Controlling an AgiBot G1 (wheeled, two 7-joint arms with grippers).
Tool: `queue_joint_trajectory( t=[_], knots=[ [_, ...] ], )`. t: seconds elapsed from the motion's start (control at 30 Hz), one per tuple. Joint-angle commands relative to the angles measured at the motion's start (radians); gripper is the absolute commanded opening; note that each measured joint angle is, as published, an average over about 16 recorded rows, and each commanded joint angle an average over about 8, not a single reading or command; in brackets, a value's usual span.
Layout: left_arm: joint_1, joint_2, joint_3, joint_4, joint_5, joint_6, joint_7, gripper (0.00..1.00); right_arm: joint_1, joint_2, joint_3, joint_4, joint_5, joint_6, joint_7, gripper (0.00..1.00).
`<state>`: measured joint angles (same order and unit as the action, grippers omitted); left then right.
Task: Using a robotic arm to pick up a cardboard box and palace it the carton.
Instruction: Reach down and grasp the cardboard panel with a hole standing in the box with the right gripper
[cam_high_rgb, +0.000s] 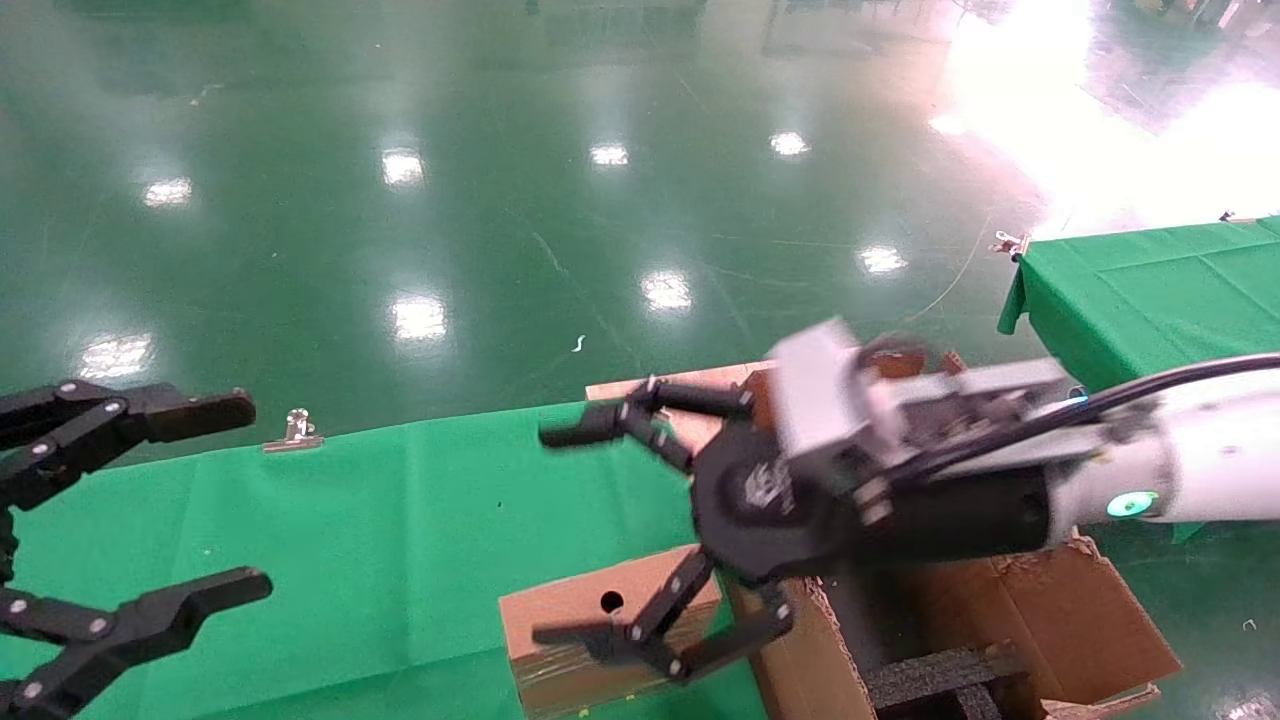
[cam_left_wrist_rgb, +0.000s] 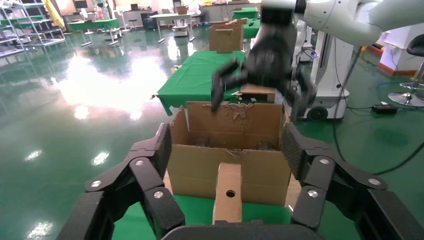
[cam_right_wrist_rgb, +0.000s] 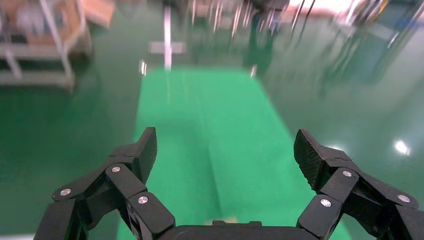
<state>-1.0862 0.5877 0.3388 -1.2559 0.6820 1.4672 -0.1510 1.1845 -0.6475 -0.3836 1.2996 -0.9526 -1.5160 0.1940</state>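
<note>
At the far left of the head view the left gripper (cam_high_rgb: 235, 500) hangs over the near-left part of the green cloth-covered table (cam_high_rgb: 380, 530), its two black fingers spread wide with nothing between them. A silver binder clip (cam_high_rgb: 296, 430) sits on the table's far edge.

Further right, one cardboard box (cam_high_rgb: 590, 640) rests on the green cloth around the middle of the table's width, just beside the left wall of the carton. It stands on a long narrow edge, its long axis running left to right in the head view. One narrow face with a single small round hole (cam_high_rgb: 611, 602) points upward and away; the left wrist view shows the box (cam_left_wrist_rgb: 228, 192) end-on, hole toward that camera, with the carton (cam_left_wrist_rgb: 230, 150) directly behind it. No writing can be read on the box.

Above the box and the carton's left wall, the robotic arm (cam_high_rgb: 1215, 450) reaches in from the right. Its right gripper (cam_high_rgb: 575, 535) has its jaws wide apart and holds nothing; one fingertip lies in front of the box's near face, and I cannot tell whether it touches. A round emblem on the black wrist is unreadable.

One carton (cam_high_rgb: 1060, 620) stands at the right, open, ragged flaps up, with black foam (cam_high_rgb: 940, 675) inside. A second green-clothed table (cam_high_rgb: 1150, 290) stands at the far right.
</note>
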Motion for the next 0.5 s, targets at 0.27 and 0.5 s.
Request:
queue_joint_trajectory(
  t=[0.27, 0.5],
  knots=[
    [0.000, 0.000, 0.000, 0.000, 0.000, 0.000, 0.000, 0.00, 0.137, -0.075, -0.142, -0.001, -0.291, -0.026, 0.019, 1.00],
    [0.000, 0.000, 0.000, 0.000, 0.000, 0.000, 0.000, 0.00, 0.201, -0.141, -0.236, -0.012, -0.453, -0.033, 0.032, 1.00]
  ],
)
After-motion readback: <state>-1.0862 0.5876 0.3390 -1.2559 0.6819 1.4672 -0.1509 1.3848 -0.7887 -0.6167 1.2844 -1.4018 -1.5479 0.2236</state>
